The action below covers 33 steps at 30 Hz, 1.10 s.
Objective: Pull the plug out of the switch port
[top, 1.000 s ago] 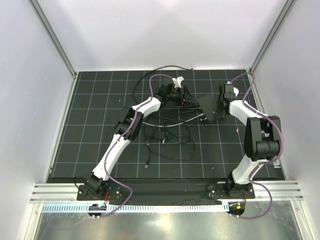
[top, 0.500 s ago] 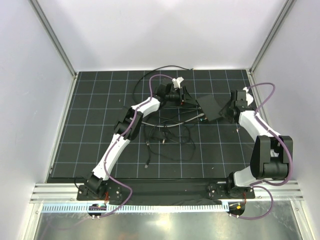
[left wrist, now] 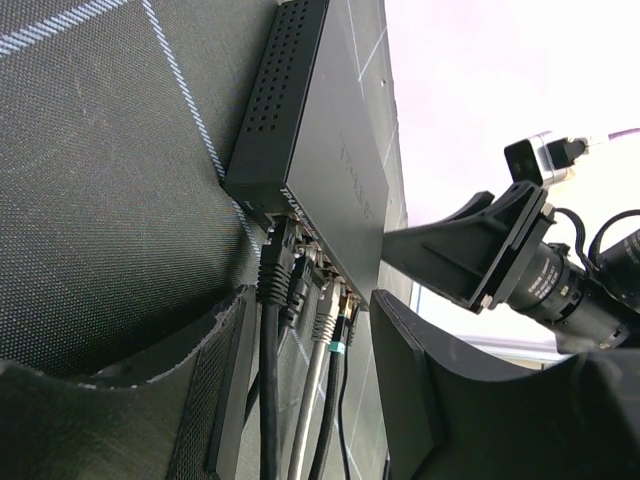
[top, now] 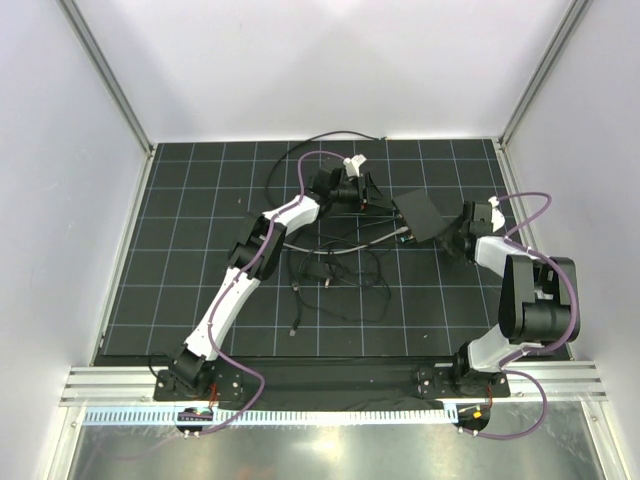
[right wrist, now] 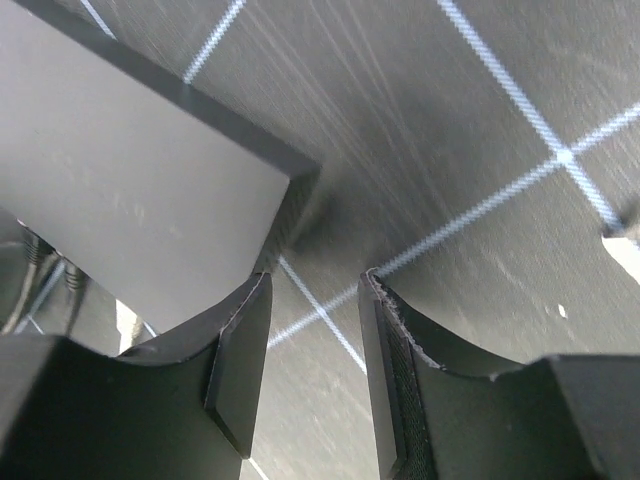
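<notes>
Plugs (left wrist: 300, 285) sit four abreast in the switch ports (left wrist: 312, 250) along one long edge of the flat black switch (top: 420, 211). The switch lies on the gridded desk (top: 180, 250) toward its far side, between the two arms. The left claw (left wrist: 315, 395) hangs just behind the plugs with its jaws moderately wide. The cables (left wrist: 268, 400) run between its fingers, and neither pad presses on them. The right claw (right wrist: 312, 370) stands parted at a corner of the switch on the opposite side, with one finger just beside that corner. It holds nothing, and only desk shows in the gap.
</notes>
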Each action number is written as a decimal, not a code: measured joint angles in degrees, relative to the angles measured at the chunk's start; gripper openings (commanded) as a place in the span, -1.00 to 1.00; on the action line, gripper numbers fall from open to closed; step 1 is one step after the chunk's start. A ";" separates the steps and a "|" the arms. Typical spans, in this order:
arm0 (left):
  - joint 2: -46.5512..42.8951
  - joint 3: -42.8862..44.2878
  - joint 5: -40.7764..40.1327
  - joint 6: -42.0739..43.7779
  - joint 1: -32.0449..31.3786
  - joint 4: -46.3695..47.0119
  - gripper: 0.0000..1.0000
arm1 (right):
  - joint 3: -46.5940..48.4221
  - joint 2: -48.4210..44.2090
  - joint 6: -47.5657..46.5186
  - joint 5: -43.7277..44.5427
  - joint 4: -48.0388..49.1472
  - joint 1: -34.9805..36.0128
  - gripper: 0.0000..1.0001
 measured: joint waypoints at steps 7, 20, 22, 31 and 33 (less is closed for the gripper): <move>0.00 0.00 -0.24 0.42 -0.02 -0.37 0.04 | -2.10 0.87 0.96 -2.84 7.28 -2.23 0.00; 0.00 0.00 -0.50 0.37 -0.02 -0.55 0.01 | -3.28 -0.13 1.38 -5.03 8.28 -2.56 0.06; 0.00 0.00 -0.57 0.35 -0.04 -0.57 0.03 | -2.82 0.50 1.51 -5.07 8.28 -2.56 0.06; 0.00 0.00 -0.61 0.17 -0.04 -0.59 0.03 | -2.01 1.42 1.66 -5.66 8.90 -2.91 0.06; 0.00 0.00 -0.59 0.15 -0.04 -0.57 0.02 | -2.01 0.72 1.44 -5.60 8.11 -2.93 0.07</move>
